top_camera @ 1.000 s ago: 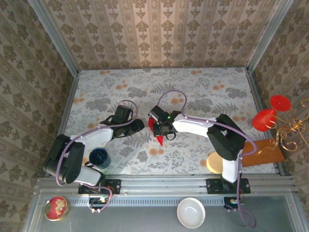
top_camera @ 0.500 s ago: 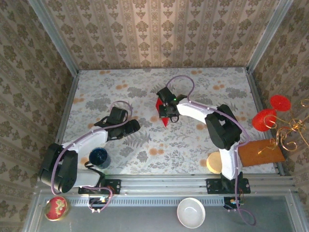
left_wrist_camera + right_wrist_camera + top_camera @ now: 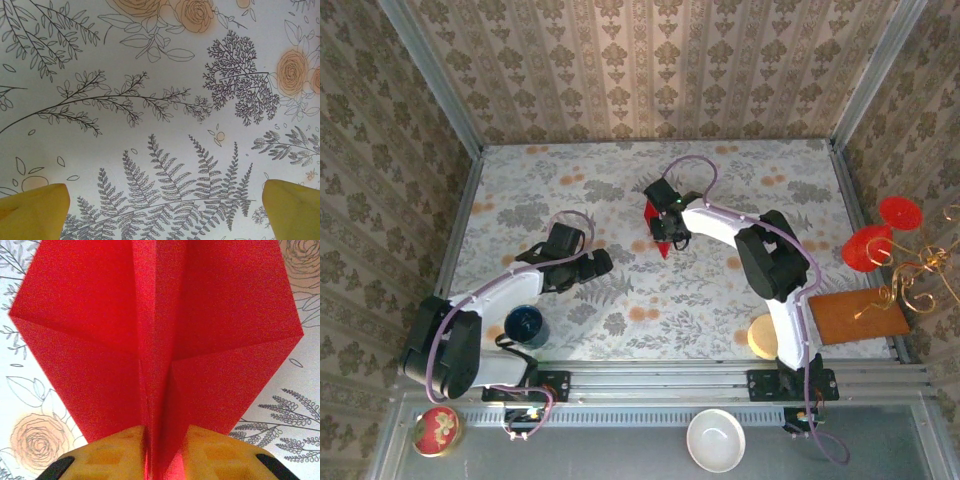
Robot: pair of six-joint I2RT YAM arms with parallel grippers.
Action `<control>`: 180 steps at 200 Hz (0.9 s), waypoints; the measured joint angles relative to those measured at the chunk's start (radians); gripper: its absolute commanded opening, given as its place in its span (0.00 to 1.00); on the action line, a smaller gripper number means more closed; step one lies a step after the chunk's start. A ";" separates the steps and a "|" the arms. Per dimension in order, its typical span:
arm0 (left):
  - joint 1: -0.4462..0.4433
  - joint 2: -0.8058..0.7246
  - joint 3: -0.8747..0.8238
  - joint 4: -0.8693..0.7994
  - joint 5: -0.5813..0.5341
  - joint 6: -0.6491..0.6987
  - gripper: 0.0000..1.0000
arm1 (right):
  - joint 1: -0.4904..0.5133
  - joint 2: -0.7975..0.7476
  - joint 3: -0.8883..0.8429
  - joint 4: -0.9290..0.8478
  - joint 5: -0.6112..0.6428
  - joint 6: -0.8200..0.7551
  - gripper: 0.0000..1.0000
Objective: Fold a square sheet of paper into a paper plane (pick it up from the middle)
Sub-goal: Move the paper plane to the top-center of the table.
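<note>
my left gripper (image 3: 162,212) now stands with its fingers wide apart and nothing between them, over bare table (image 3: 750,190) on the near left. it has let go and backed away from the paper plane (image 3: 155,340). my right gripper (image 3: 155,457) is closed on the plane's centre fold, a pad touching the paper on each side, wings spread flat to left and right.

compared with a second ago, the right arm has carried the plane from the middle of the table to a spot further from me, nose pointing back towards the bases. i judge the folding finished and only the put-down left. how firm the right grip is i cannot tell.
</note>
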State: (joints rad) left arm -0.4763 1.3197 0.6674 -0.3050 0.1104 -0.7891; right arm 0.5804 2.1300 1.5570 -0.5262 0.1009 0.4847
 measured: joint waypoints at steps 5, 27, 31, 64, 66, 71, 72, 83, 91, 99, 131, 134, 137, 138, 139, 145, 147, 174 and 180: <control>0.000 0.001 0.000 0.000 0.000 0.000 1.00 | 0.000 0.004 0.000 -0.002 0.002 -0.001 0.30; -0.001 0.005 0.000 -0.002 -0.003 0.000 1.00 | 0.000 0.018 0.006 -0.006 0.016 -0.008 0.32; -0.001 0.006 0.000 -0.003 -0.003 0.000 1.00 | 0.000 0.019 0.010 -0.006 0.022 -0.009 0.33; -0.001 0.008 0.000 -0.003 -0.003 0.000 1.00 | 0.006 0.047 0.045 -0.011 0.073 -0.013 0.38; -0.001 0.008 0.000 -0.003 -0.003 0.000 1.00 | 0.006 0.047 0.047 -0.012 0.077 -0.014 0.38; -0.001 0.008 0.000 -0.003 -0.003 0.000 1.00 | 0.008 0.050 0.050 -0.013 0.085 -0.014 0.38; -0.001 0.008 0.000 -0.003 -0.003 0.000 1.00 | 0.008 0.050 0.051 -0.013 0.087 -0.014 0.38; -0.001 0.010 0.000 -0.003 -0.003 0.000 1.00 | 0.011 0.056 0.055 -0.013 0.104 -0.012 0.40; -0.001 0.011 0.000 -0.003 -0.003 0.000 1.00 | 0.012 0.060 0.060 -0.014 0.114 -0.010 0.42; -0.001 0.012 0.000 -0.003 -0.003 0.000 1.00 | 0.013 0.067 0.070 -0.017 0.126 -0.008 0.42; -0.001 0.024 0.000 -0.005 -0.003 0.000 1.00 | 0.013 0.098 0.113 -0.024 0.161 0.007 0.43; -0.001 0.025 0.000 -0.005 -0.003 0.000 1.00 | 0.013 0.100 0.116 -0.024 0.163 0.008 0.43; -0.001 0.025 0.000 -0.006 -0.003 0.000 1.00 | 0.013 0.103 0.119 -0.024 0.166 0.010 0.43; -0.001 0.025 0.000 -0.006 -0.003 0.000 1.00 | 0.013 0.103 0.120 -0.024 0.166 0.011 0.43; -0.001 0.026 0.000 -0.006 -0.003 0.000 1.00 | 0.013 0.104 0.121 -0.024 0.166 0.012 0.43; -0.001 0.026 0.000 -0.006 -0.003 0.000 1.00 | 0.013 0.108 0.126 -0.024 0.171 0.015 0.43; -0.001 0.027 0.000 -0.006 -0.003 0.000 1.00 | 0.013 0.109 0.127 -0.024 0.174 0.016 0.43; -0.001 0.028 0.000 -0.006 -0.003 0.000 1.00 | 0.011 0.126 0.154 -0.027 0.184 0.027 0.43; -0.001 0.029 0.000 -0.006 -0.003 0.000 1.00 | 0.009 0.129 0.159 -0.028 0.185 0.029 0.43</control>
State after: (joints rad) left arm -0.4770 1.3491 0.6678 -0.3115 0.1070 -0.7891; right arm 0.5896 2.2589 1.7164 -0.5545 0.2855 0.5137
